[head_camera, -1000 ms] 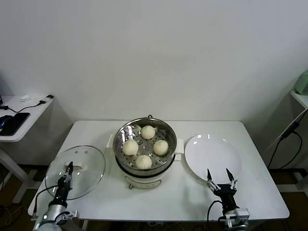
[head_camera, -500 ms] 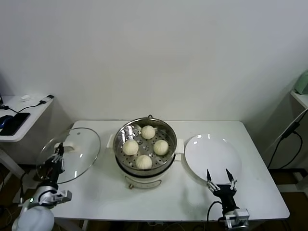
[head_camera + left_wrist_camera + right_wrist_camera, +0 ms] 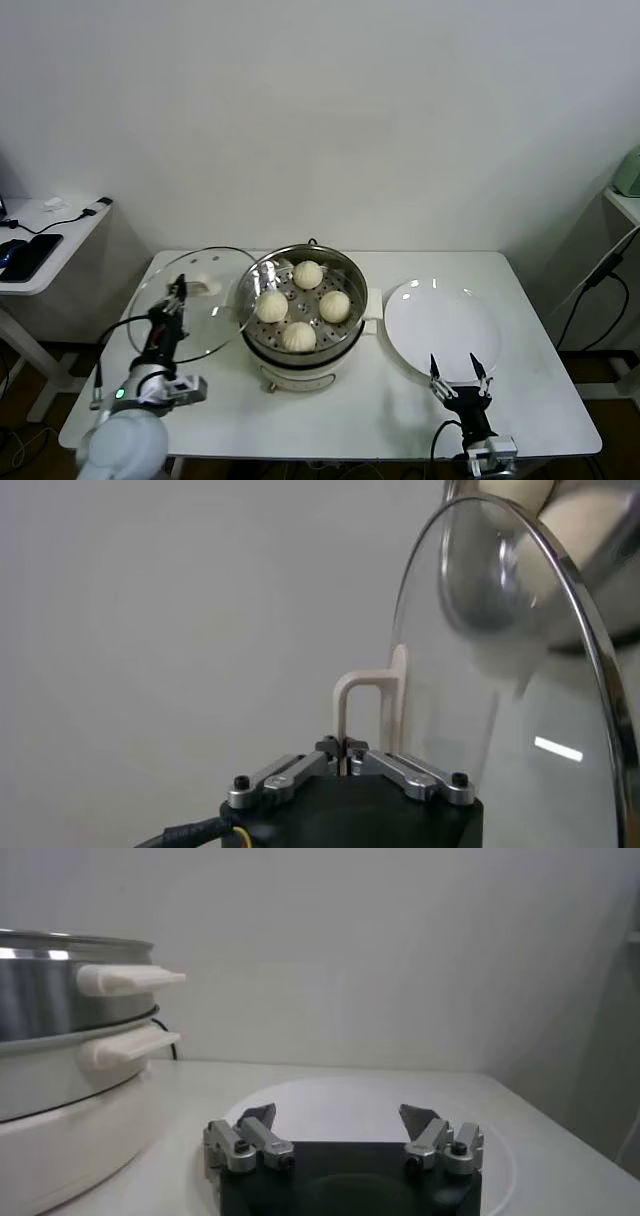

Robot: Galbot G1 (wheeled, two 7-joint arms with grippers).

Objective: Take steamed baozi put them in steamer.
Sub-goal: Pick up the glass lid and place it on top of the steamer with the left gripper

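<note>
Four pale baozi [image 3: 300,304] sit on the perforated tray inside the steel steamer [image 3: 345,335] at the table's middle. My left gripper [image 3: 178,292] is shut on the whitish handle [image 3: 360,705] of the clear glass lid [image 3: 195,315] and holds the lid tilted in the air, its edge over the steamer's left rim. In the left wrist view the lid [image 3: 500,680] stands on edge beside the handle. My right gripper [image 3: 455,375] is open and empty, low at the front edge of the white plate [image 3: 445,320]; the right wrist view shows it [image 3: 338,1120] over the plate [image 3: 340,1098].
The steamer's white handle [image 3: 130,978] shows in the right wrist view. A side table [image 3: 40,250] with a phone and cables stands far left. A cable hangs at the right wall.
My left gripper has lifted the glass lid off the table and carried it right and back, from the table's left front to the steamer's left rim. The right arm has not moved.
</note>
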